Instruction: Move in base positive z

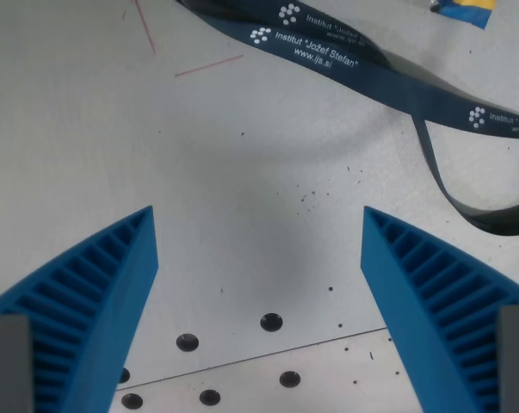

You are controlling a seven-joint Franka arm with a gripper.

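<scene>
My gripper (259, 215) is open and empty. Its two blue ribbed fingers stand wide apart, one at the wrist view's left (95, 292) and one at the wrist view's right (431, 301). They hang above a pale grey table top (242, 155). Nothing lies between the fingers.
A dark blue lanyard (388, 77) printed "Institut Jožef Stefan" runs across the top and loops down at the wrist view's right. Thin red lines (209, 65) mark the surface at top left. Several dark screw holes (271, 323) sit near a seam low in view. A blue-yellow object (464, 10) is at the top right edge.
</scene>
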